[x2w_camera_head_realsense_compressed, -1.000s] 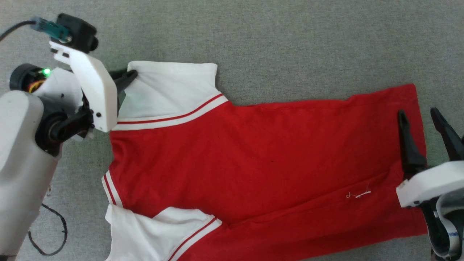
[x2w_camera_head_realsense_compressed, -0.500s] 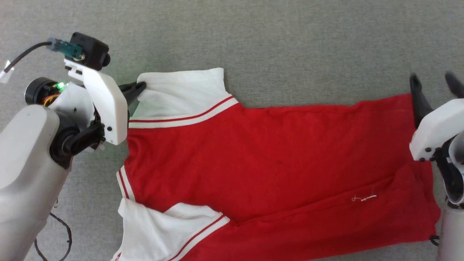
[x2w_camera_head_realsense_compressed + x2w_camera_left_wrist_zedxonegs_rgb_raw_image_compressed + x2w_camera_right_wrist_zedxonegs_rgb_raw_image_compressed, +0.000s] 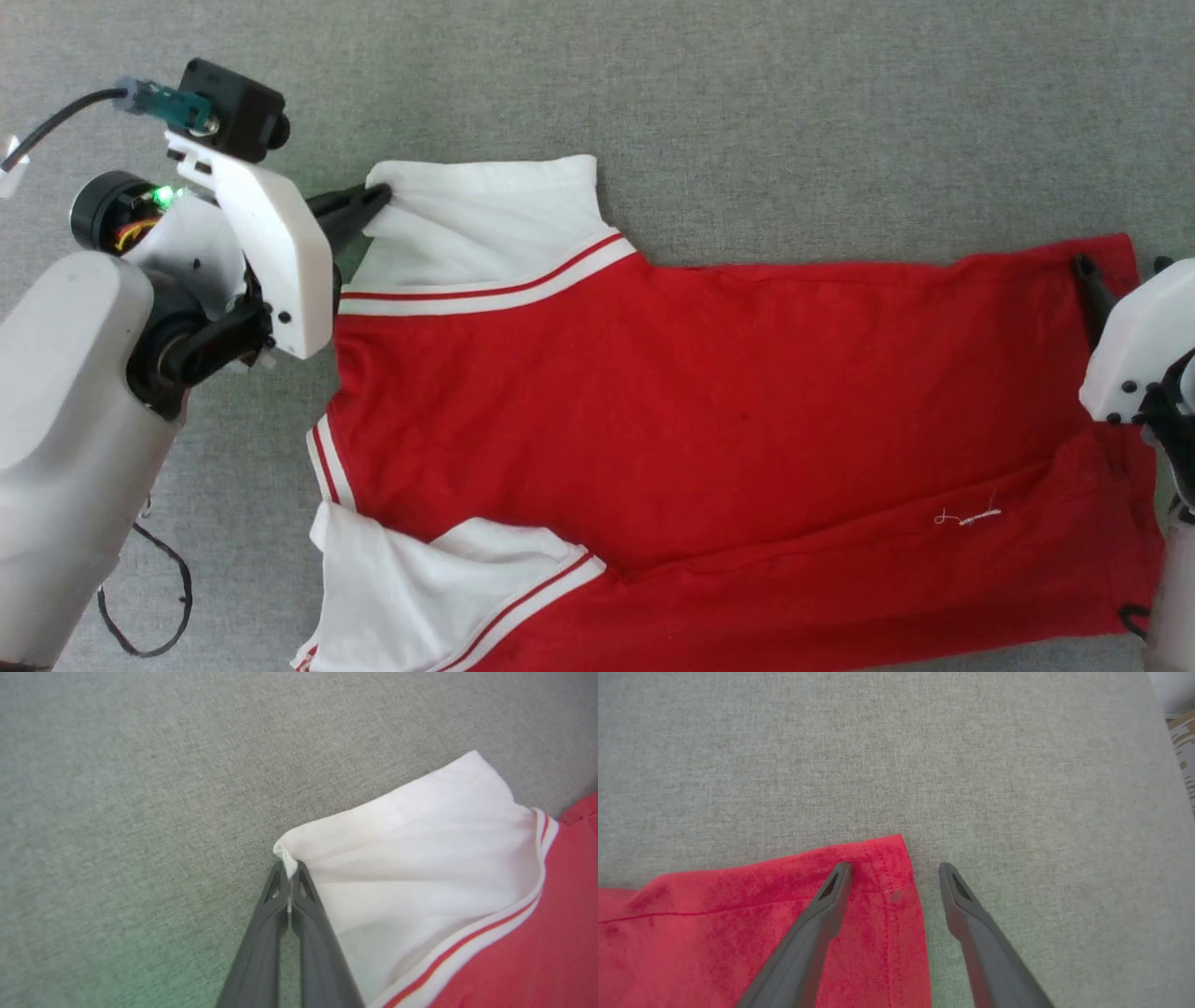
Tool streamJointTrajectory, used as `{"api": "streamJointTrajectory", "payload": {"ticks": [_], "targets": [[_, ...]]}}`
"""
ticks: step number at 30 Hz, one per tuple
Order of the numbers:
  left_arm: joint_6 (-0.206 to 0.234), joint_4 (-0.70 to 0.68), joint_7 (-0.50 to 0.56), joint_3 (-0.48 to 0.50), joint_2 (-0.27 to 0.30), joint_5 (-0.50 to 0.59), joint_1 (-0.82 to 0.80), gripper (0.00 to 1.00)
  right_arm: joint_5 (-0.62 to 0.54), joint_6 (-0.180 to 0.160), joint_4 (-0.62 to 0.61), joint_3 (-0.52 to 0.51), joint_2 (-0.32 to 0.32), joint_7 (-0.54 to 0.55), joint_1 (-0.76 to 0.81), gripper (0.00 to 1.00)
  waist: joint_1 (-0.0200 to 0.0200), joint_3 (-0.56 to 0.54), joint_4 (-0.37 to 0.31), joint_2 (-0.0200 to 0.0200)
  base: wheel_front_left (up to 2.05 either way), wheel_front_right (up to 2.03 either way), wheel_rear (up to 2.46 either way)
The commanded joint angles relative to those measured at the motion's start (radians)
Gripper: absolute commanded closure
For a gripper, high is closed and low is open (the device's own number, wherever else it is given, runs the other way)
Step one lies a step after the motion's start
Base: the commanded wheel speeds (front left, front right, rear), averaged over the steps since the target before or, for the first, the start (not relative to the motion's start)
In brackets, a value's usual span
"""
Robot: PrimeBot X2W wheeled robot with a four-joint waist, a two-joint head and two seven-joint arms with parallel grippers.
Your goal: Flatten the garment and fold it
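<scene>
1. The garment (image 3: 728,411) lies spread, plain red side up, across the grey worktop (image 3: 747,93).
2. The left claw (image 3: 290,870) pinches its white sleeve corner.
3. The right claw (image 3: 894,868) stands wide, straddling the red hem corner.

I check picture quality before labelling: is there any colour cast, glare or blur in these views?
Head view: soft, even light, sharp; the garment has a nearly washed-out white sleeve. Left wrist view: a green cast on the grey surface at lower left. Right wrist view: sharp, the hem stitching is readable.
</scene>
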Motion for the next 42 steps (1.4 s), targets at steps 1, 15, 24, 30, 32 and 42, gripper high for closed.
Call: {"api": "streamJointTrajectory", "payload": {"ticks": [1,15,24,30,32,42], "targets": [[0.001,0.013,0.005,-0.016,0.004,-0.005,-0.001,1.0,0.013,-0.001,0.017,-0.004,-0.001,0.009,-0.018,0.0,0.0001,0.006,0.0,0.0,0.0,0.0,0.0],[0.001,-0.004,-0.065,-0.002,0.017,-0.016,-0.019,1.0,0.038,-0.001,0.062,0.005,-0.001,-0.006,-0.062,1.0,0.0001,0.0,-0.003,0.0,0.0,0.0,0.0],[0.001,-0.057,-0.261,0.045,0.034,-0.006,0.045,1.0,0.051,-0.001,0.016,0.009,-0.001,-0.058,-0.001,1.0,0.0001,-0.116,0.009,0.0,0.0,0.0,0.0],[0.023,-0.165,-0.339,0.069,0.065,-0.027,0.187,1.0,0.105,-0.001,-0.026,-0.008,-0.001,-0.079,0.111,1.0,0.0001,-0.218,0.027,0.0,0.0,0.0,0.0],[0.042,-0.214,-0.355,0.074,0.078,-0.034,0.244,1.0,0.124,-0.001,-0.049,-0.016,-0.001,-0.083,0.157,1.0,0.0001,-0.248,0.032,0.0,0.0,0.0,0.0],[0.164,-0.442,-0.417,0.099,0.139,-0.1,0.574,1.0,0.252,-0.001,-0.108,-0.063,-0.001,-0.106,0.376,1.0,0.0001,-0.336,0.043,0.0,0.0,0.0,0.0]]}}
